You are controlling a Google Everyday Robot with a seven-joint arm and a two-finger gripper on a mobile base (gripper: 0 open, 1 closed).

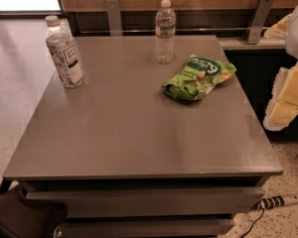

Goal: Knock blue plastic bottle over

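The blue plastic bottle [64,53] stands upright at ten o'clock on the counter [134,133]. A clear water bottle [165,32] stands at twelve, and a green snack bag [198,77] lies at two. My hand [288,98] hangs at three, off the counter; it is open.

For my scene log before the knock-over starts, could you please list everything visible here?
blue plastic bottle: one, clear with whitish-blue label and white cap, upright near the table's far left corner
water bottle: one, clear, ribbed, upright at the table's far edge
snack bag: one, green, lying right of centre
table: one, grey, filling most of the view
power strip: one, white, on the floor at lower right
dark object: one, blackish, lower left corner, unidentifiable
tool: one, white and pale yellow, at the right edge, past the table's right side, far from both bottles
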